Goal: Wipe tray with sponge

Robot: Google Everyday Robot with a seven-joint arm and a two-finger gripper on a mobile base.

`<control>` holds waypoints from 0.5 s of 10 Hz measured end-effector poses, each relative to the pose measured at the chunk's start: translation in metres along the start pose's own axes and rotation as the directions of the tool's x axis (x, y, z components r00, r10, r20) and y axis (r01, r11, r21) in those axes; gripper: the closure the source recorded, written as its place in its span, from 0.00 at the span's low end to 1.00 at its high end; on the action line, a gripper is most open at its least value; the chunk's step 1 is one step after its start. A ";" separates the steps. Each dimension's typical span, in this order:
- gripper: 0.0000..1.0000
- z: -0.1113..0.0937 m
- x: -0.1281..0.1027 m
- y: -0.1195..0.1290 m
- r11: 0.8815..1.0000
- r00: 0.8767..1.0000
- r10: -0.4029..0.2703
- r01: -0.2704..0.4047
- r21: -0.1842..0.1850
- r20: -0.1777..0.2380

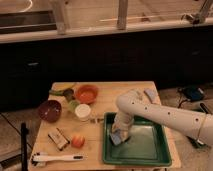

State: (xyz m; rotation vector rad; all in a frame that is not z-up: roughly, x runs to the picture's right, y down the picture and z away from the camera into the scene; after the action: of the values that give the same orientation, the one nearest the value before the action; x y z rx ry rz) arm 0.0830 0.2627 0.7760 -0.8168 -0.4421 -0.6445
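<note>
The large dark green tray (148, 150) lies on the right front part of the wooden table. The small pale blue-grey sponge (116, 138) rests on the tray's bottom near its left side. My white arm reaches in from the right and bends down over the tray. My gripper (120, 133) points down onto the sponge and appears shut on it, pressing it against the tray bottom.
An orange bowl (86, 93), a maroon bowl (49, 110), a white cup (82, 112), a dark brown block (58, 139), an orange fruit (77, 141) and a white brush (57, 158) lie left of the tray. A grey-blue flat piece (150, 95) lies at the far right corner.
</note>
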 end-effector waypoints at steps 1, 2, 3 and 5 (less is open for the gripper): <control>1.00 -0.001 0.004 0.005 1.000 1.000 0.010 -0.010 -0.002 -0.001; 1.00 -0.001 0.010 0.011 1.000 1.000 0.018 -0.018 -0.005 -0.001; 1.00 -0.002 0.023 0.020 0.999 0.999 0.036 -0.036 -0.006 -0.001; 1.00 0.000 0.042 0.022 0.999 0.999 0.052 -0.052 -0.006 0.006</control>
State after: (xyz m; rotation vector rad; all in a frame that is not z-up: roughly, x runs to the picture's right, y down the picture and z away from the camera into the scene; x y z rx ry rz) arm 0.1286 0.2588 0.7896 -0.8333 -0.4231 -0.5957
